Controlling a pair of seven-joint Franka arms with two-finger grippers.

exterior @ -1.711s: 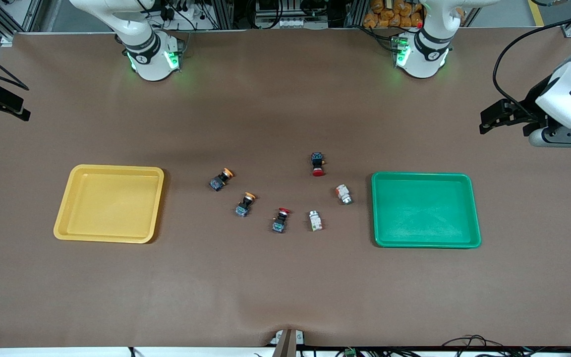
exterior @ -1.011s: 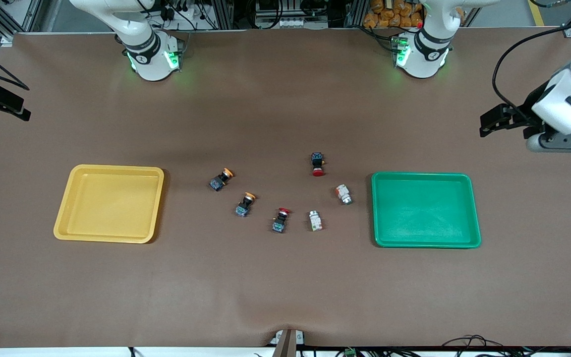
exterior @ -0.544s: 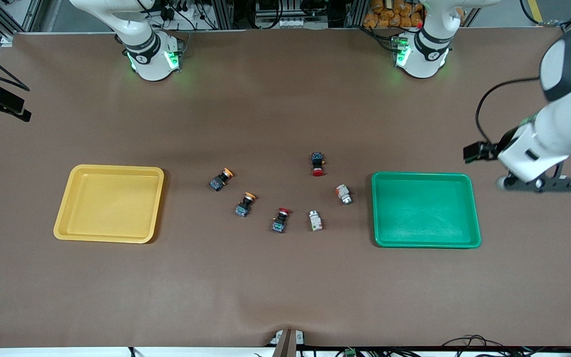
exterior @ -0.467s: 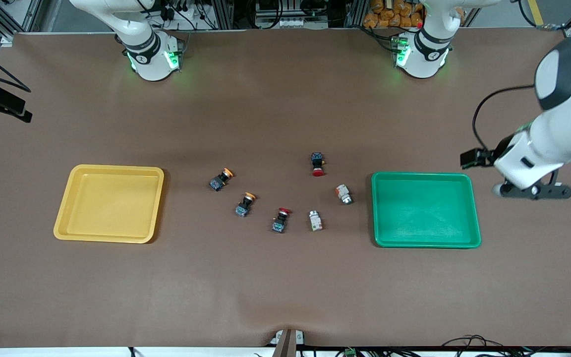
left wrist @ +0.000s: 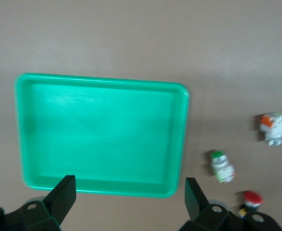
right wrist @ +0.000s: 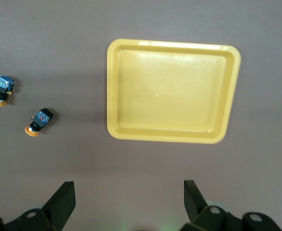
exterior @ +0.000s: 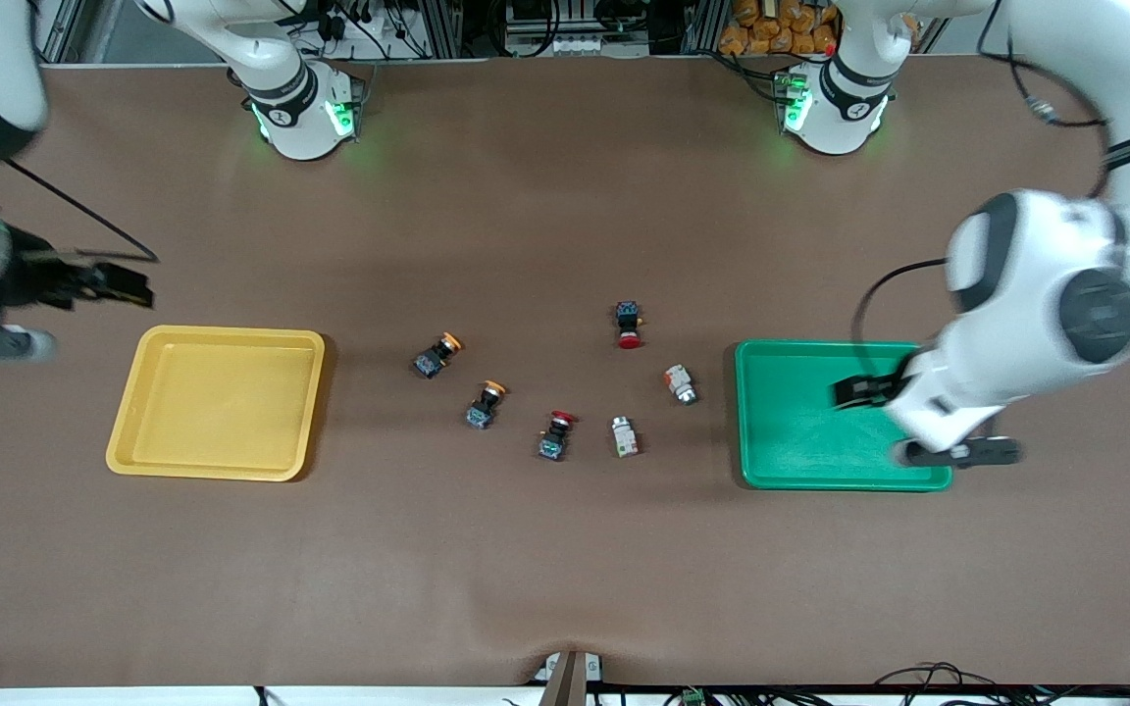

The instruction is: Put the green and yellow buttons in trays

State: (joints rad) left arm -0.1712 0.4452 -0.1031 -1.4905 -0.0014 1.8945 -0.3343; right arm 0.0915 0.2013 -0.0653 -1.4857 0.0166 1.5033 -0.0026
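Both arms had swung inward: the left tool (left wrist: 126,204), fingers spread and empty, hung over the shallow green plastic tray (exterior: 781,358); the right tool (right wrist: 124,204), equally spread, near the shallow yellow plastic tray (exterior: 222,335). Picking had not begun.

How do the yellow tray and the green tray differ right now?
The yellow tray lies toward the right arm's end of the table; the green tray lies toward the left arm's end. The left gripper hangs open over the green tray; nothing hangs over the yellow tray. Both look alike in shape and hold no buttons.
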